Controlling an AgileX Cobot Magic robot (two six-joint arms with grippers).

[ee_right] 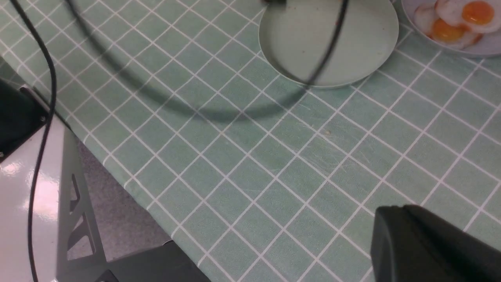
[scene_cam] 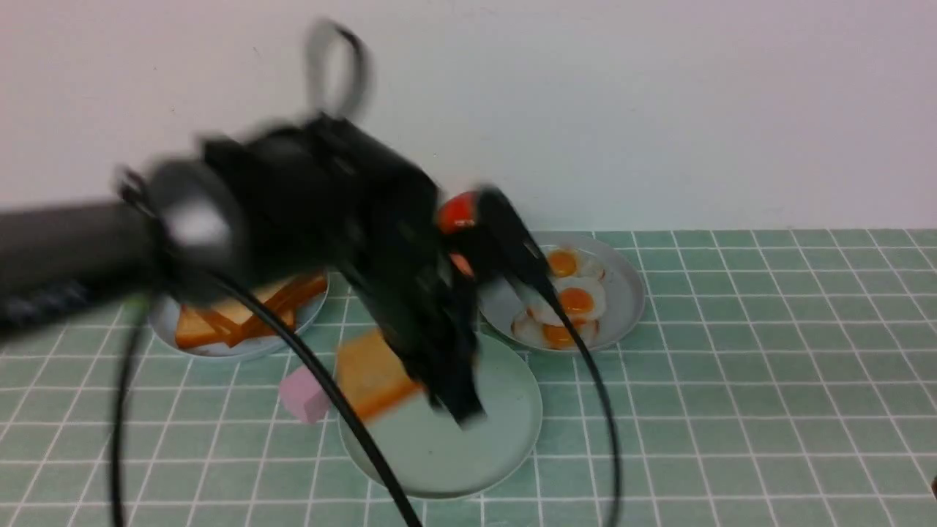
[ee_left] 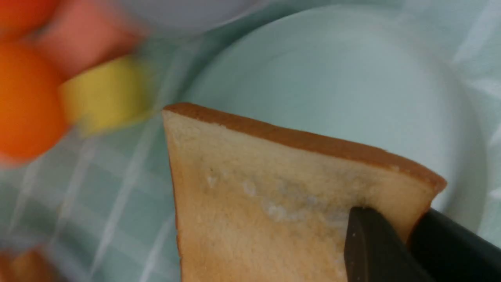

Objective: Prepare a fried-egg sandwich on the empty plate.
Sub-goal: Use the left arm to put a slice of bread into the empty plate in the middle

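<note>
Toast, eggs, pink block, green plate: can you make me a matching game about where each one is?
Things:
1. toast slice
2. fried eggs
3. pink block
4. mint-green plate

Places:
A. on the tablecloth, by the left side of the mint-green plate
B. nearest the robot of the three plates
C. pinched by the fingers of the left gripper
D. together on a grey plate, farther back on the right

Pairs: 1-C, 2-D, 3-A, 4-B.
</note>
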